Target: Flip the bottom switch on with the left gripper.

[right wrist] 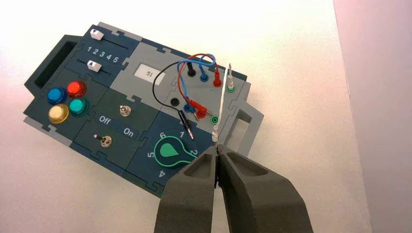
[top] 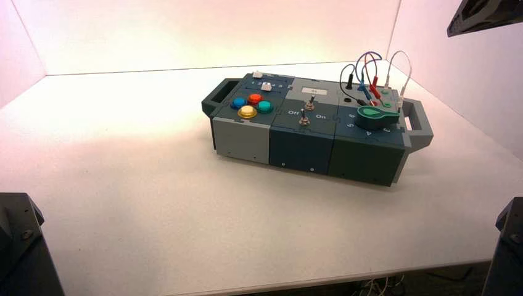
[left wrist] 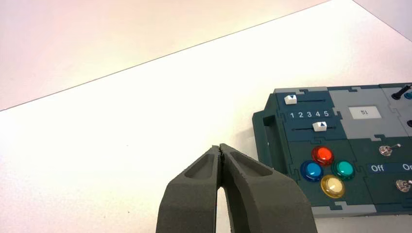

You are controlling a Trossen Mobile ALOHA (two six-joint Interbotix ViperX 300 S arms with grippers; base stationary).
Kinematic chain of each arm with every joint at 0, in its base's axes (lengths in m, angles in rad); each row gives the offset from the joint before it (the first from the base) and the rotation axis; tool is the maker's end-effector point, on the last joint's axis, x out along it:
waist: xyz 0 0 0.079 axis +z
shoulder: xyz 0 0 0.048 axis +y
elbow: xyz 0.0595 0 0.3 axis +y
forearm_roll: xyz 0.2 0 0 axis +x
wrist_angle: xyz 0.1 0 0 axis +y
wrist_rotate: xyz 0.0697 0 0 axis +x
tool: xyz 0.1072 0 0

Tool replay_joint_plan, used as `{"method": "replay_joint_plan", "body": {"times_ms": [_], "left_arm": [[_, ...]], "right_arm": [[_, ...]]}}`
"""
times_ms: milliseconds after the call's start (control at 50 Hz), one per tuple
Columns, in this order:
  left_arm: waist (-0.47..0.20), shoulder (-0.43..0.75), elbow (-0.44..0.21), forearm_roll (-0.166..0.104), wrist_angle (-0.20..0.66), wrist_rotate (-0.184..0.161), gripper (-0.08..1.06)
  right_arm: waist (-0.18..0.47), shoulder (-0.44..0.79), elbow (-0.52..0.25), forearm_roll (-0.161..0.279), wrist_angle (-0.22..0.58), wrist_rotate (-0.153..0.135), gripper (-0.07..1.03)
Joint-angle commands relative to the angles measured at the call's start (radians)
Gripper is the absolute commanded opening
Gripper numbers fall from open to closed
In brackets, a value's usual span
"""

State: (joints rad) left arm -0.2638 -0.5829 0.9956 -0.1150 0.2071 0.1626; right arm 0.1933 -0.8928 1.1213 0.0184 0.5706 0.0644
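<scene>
Left wrist view shows the left pincer pressed together above the table, apart from the bottom switch, a small stiff lever best nudged sideways at its tip.

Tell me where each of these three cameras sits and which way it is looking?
High view: above and behind the arms, looking down at the box; arm parts show at the lower corners.
Left wrist view: on the left arm, facing the box's button end; the left gripper shows, fingers together.
Right wrist view: on the right arm, above the wire end; the right gripper shows, fingers together.
All share the coloured buttons.
</scene>
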Motion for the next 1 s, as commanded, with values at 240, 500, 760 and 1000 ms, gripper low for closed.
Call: {"method": "replay_joint_plan", "body": {"times_ms": [240, 500, 760, 1000], "left_arm": [[-0.002, -0.008, -0.023, 0.003, -0.011, 0.006, -0.03], [-0.002, 0.003, -0.031, 0.003, -0.011, 0.006, -0.03], [-0.012, 0.014, -0.037, -0.002, -0.011, 0.005, -0.03], [-0.049, 0.081, -0.094, -0.008, 0.021, 0.0, -0.03]], "right_arm": [[-0.002, 0.006, -0.034, 0.0, -0.005, 0.006, -0.02], [-0.058, 0.078, -0.046, 0.002, 0.006, 0.02, -0.02], [-0.095, 0.328, -0.11, 0.008, 0.046, 0.021, -0.02], [-0.095, 0.546, -0.181, 0.029, 0.043, 0.021, -0.02]]}}
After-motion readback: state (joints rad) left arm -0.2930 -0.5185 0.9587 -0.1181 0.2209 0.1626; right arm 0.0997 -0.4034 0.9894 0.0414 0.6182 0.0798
